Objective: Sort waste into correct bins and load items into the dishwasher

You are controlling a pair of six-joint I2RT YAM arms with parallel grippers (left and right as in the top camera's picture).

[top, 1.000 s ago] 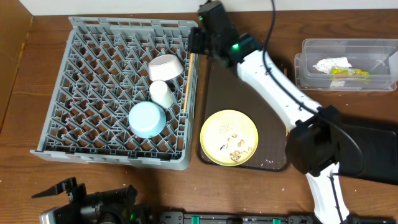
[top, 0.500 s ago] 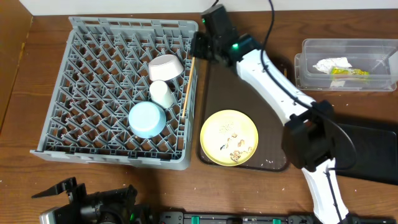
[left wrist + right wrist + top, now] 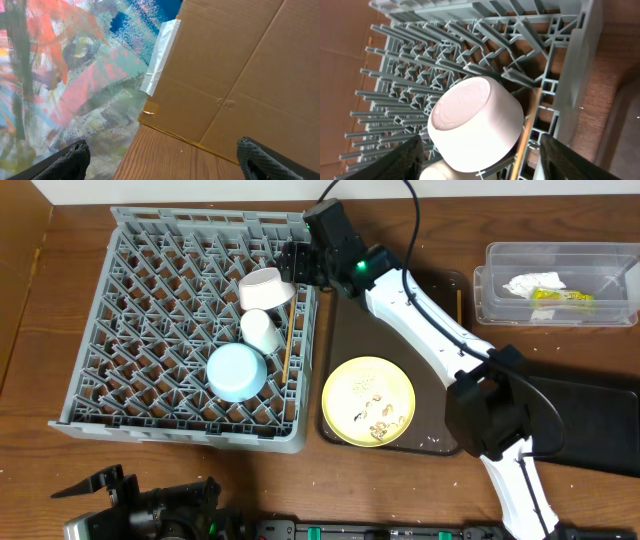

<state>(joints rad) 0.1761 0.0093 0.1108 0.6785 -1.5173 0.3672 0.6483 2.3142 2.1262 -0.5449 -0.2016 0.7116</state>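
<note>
My right gripper (image 3: pixel 297 264) hangs open over the far right corner of the grey dishwasher rack (image 3: pixel 140 300). Nothing is between its fingers. Below it, the pinkish-white bowl (image 3: pixel 475 122) lies upside down on the pegs. A wooden chopstick (image 3: pixel 287 345) rests in the rack beside the bowl and shows in the right wrist view (image 3: pixel 526 131). A white cup (image 3: pixel 261 330) and a light blue bowl (image 3: pixel 236 371) also sit in the rack. The yellow plate (image 3: pixel 368 401) holds crumbs. My left gripper (image 3: pixel 165 167) is open, parked at the table's near left (image 3: pixel 140 502).
The plate lies on a dark brown tray (image 3: pixel 440 370); a thin wooden stick (image 3: pixel 459 302) lies at its right edge. A clear tub (image 3: pixel 500 290) at the far right holds the white napkin (image 3: pixel 530 282) and yellow-green wrapper (image 3: pixel 560 296). A flat black bin (image 3: pixel 600 430) sits near right.
My right gripper has moved left over the rack and opened. The chopstick it held now lies lower in the rack beside the cup.
</note>
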